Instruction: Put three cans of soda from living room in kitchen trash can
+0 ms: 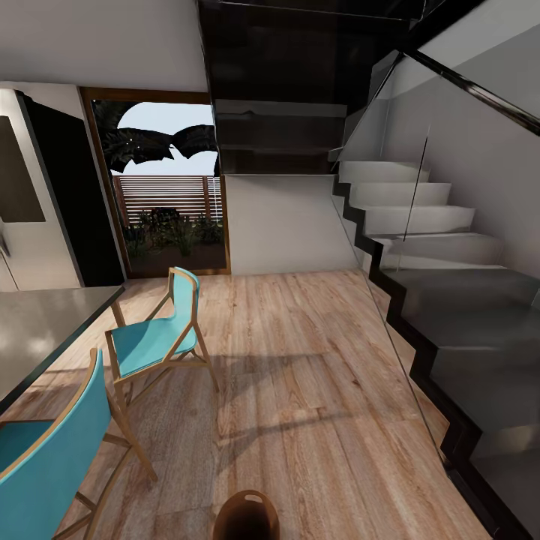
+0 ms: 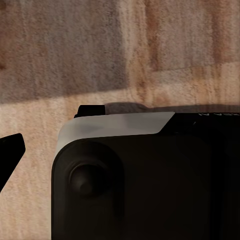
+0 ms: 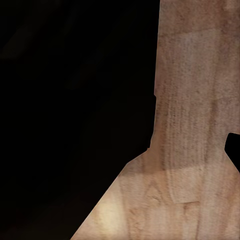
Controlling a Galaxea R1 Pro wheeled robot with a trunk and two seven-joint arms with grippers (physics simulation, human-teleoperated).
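Light wood plank flooring (image 1: 300, 375) is seen between two turquoise wood-framed chairs (image 1: 154, 341) and a dark glass-sided staircase (image 1: 450, 315). Round brown coppery-rimmed trash can (image 1: 246, 516) is located at the head view's lower edge. Neither gripper's state can be determined.

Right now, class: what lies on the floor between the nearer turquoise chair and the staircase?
In the head view, only bare wood floor lies between the nearer turquoise chair and the staircase; the brown bin sits lower, by the picture's edge.
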